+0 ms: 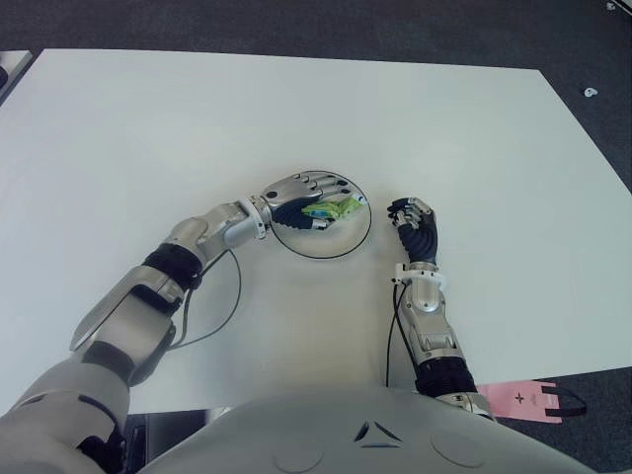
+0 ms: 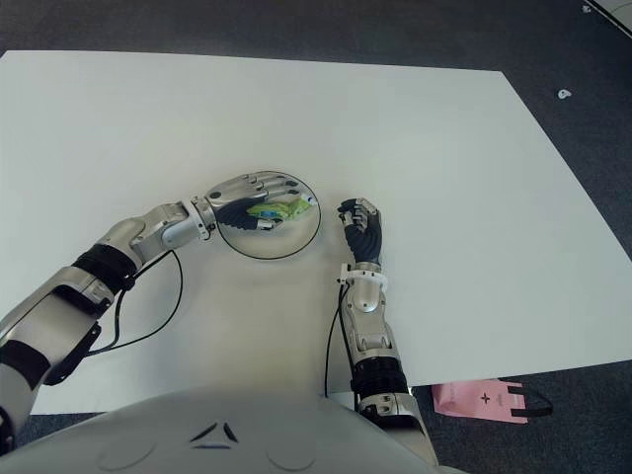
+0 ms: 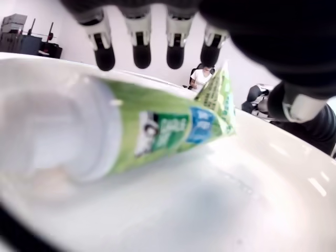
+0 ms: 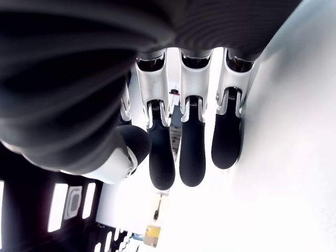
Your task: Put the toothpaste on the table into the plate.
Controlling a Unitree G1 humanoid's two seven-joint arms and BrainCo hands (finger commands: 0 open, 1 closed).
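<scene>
The green and white toothpaste tube [image 1: 334, 208] lies inside the round white plate [image 1: 322, 258] at the middle of the table. My left hand [image 1: 326, 200] hovers over the plate with its fingers spread above the tube. In the left wrist view the fingertips [image 3: 142, 55] stand clear of the toothpaste tube [image 3: 157, 131], which rests on the plate's floor [image 3: 252, 199]. My right hand [image 1: 413, 222] shows just right of the plate, its fingers [image 4: 191, 152] curled with nothing in them.
The white table [image 1: 148, 138] stretches wide on all sides of the plate. A black cable [image 1: 222, 306] loops off my left forearm. A pink bag [image 1: 528, 400] lies on the floor past the table's near right corner.
</scene>
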